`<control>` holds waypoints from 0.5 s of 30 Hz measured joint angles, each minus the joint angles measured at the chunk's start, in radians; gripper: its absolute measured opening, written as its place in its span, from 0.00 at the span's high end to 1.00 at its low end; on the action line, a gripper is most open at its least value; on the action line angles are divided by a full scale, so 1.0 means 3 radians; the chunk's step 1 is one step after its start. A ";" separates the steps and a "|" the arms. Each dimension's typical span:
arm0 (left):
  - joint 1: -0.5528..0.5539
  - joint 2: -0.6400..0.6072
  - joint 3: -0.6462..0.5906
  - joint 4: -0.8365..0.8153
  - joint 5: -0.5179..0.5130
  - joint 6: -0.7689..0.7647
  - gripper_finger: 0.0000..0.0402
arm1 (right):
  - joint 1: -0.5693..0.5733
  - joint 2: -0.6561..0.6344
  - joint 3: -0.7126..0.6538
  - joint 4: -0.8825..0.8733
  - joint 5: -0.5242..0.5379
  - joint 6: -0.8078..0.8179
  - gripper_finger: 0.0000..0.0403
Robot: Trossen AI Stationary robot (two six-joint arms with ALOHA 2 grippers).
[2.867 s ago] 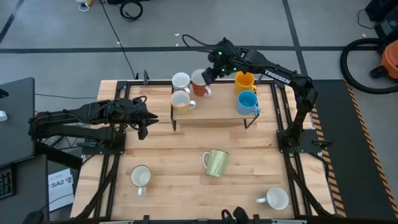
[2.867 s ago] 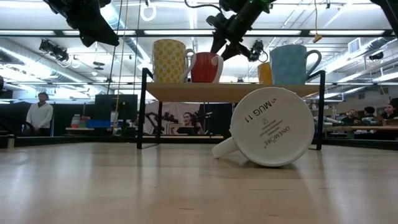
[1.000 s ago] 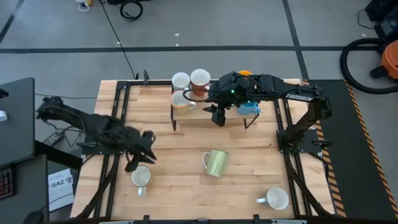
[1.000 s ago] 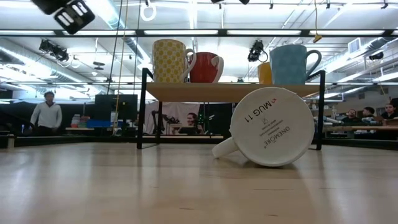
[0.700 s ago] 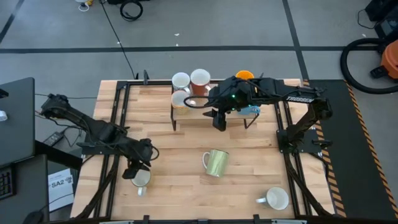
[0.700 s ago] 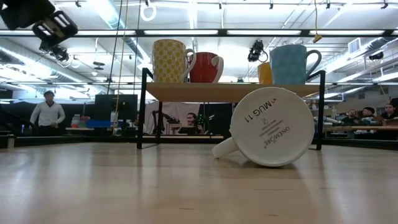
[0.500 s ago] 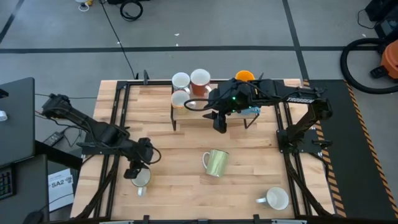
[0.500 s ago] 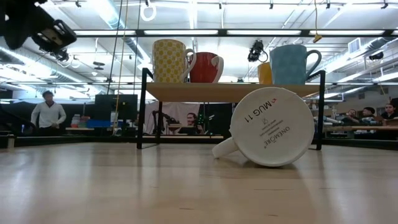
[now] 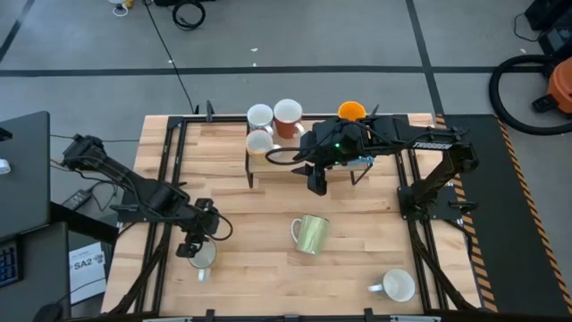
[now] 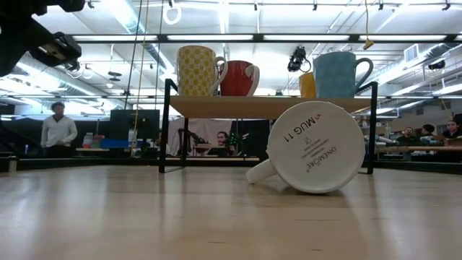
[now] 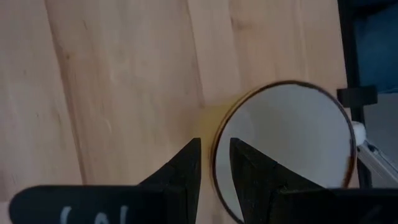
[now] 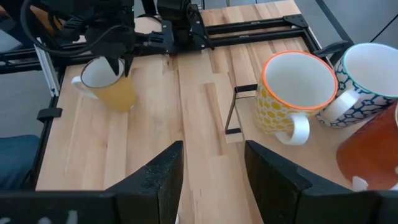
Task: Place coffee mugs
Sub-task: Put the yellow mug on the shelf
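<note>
A pale yellow mug point(image 9: 205, 260) with a white inside stands upright near the table's near left; in the left wrist view its rim point(image 11: 214, 146) runs between my fingers. My left gripper point(image 11: 214, 155) hangs over it, pointing steeply down, open by a narrow gap, one finger over the inside and one outside; touching or not, I cannot tell. My right gripper point(image 9: 315, 183) hovers open and holds nothing in front of the wooden shelf point(image 9: 304, 159), which carries several mugs. A yellow-green mug point(image 9: 311, 233) lies on its side mid-table. A white mug point(image 9: 394, 286) stands near right.
On the shelf stand a yellow-patterned mug point(image 12: 292, 93), a blue-patterned white mug point(image 12: 367, 81), a reddish mug point(image 10: 238, 78), an orange mug point(image 9: 351, 110) and a light blue mug point(image 10: 339, 74). Black frame rails point(image 9: 165, 179) run along both table sides. A person point(image 10: 56, 130) is in the room behind.
My left gripper has gone down and toward the table's near edge, over the pale yellow mug, and has tipped to point more steeply down. Its finger gap has not changed. My right arm has swung slightly, covering most of the light blue mug on the shelf.
</note>
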 joint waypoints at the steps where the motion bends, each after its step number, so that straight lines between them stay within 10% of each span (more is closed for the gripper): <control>1: -0.0010 0.0026 0.0000 0.0009 0.0001 -0.0001 0.77 | 0.0000 0.0000 0.0000 0.0000 0.0001 0.0021 0.57; 15: -0.0075 0.0516 -0.0010 0.0023 -0.0017 -0.0262 0.86 | 0.0000 0.0000 0.0000 -0.0072 0.0000 0.0073 0.57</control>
